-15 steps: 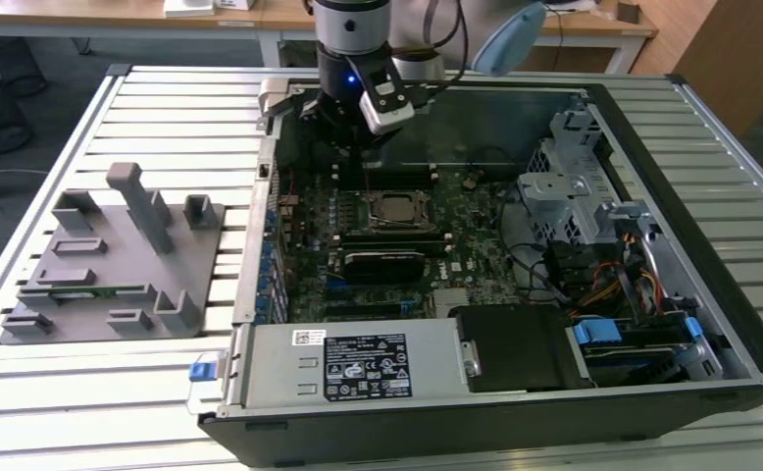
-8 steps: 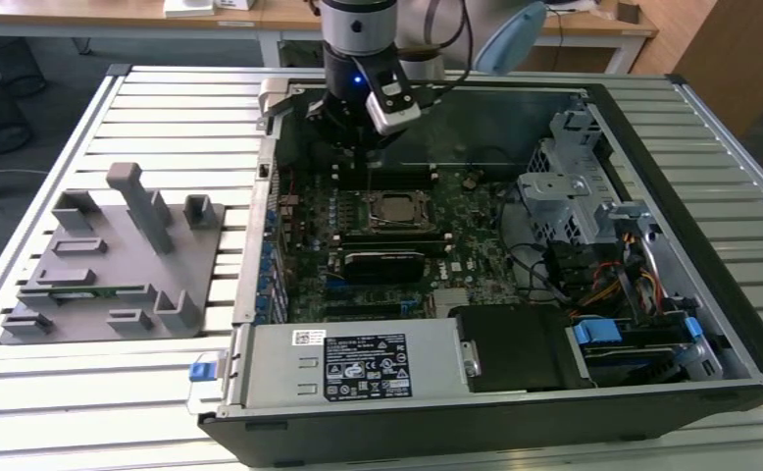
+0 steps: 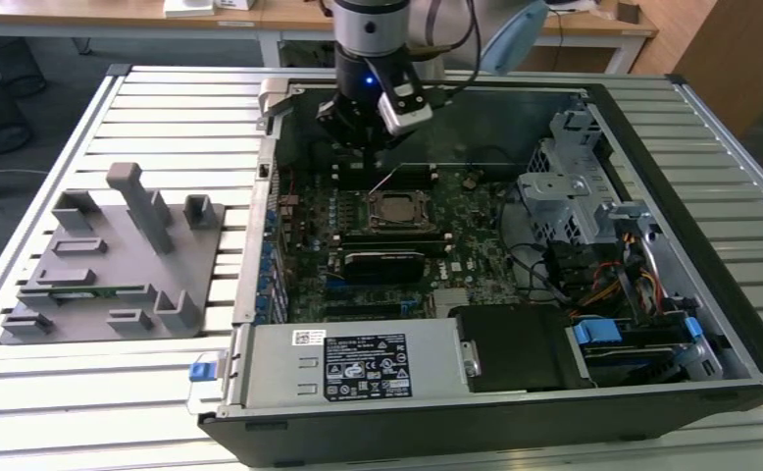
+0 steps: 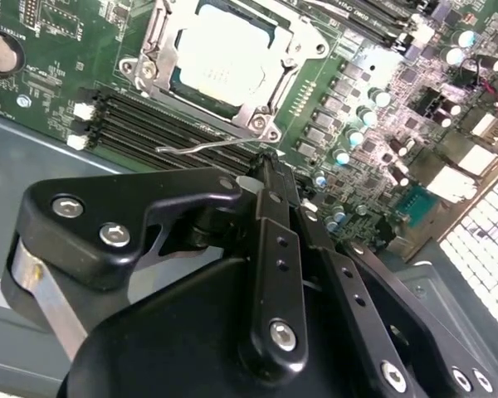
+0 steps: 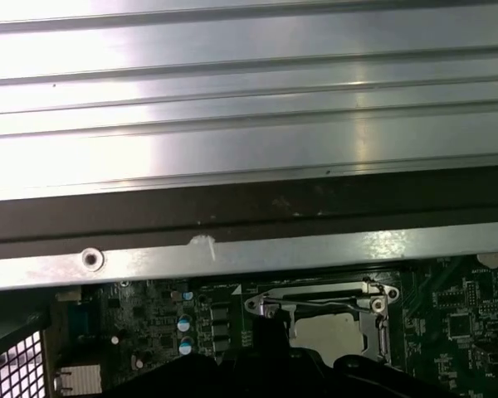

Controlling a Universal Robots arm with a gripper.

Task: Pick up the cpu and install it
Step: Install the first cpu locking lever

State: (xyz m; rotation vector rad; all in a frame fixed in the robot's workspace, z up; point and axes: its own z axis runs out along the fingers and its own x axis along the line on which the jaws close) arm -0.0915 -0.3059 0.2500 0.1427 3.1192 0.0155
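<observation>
On the exterior view's left, grey plastic tray (image 3: 114,265) on the slatted table (image 3: 120,392), then the open computer case (image 3: 695,245), cpu (image 3: 392,209) in its motherboard socket (lever (image 4: 216,145) raised), gripper (image 3: 362,137) just beyond it, fingers together, holding nothing.

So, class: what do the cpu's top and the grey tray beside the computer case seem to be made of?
The cpu top looks like silvery, matte-bright metal, reflecting light evenly. The grey tray seems to be matte plastic, judging by its uniform dull grey blocks and posts, though that is uncertain.

My exterior view looks down from above the open case (image 3: 513,245); both wrist views sit close over the socket (image 4: 224,62), which all share.
</observation>
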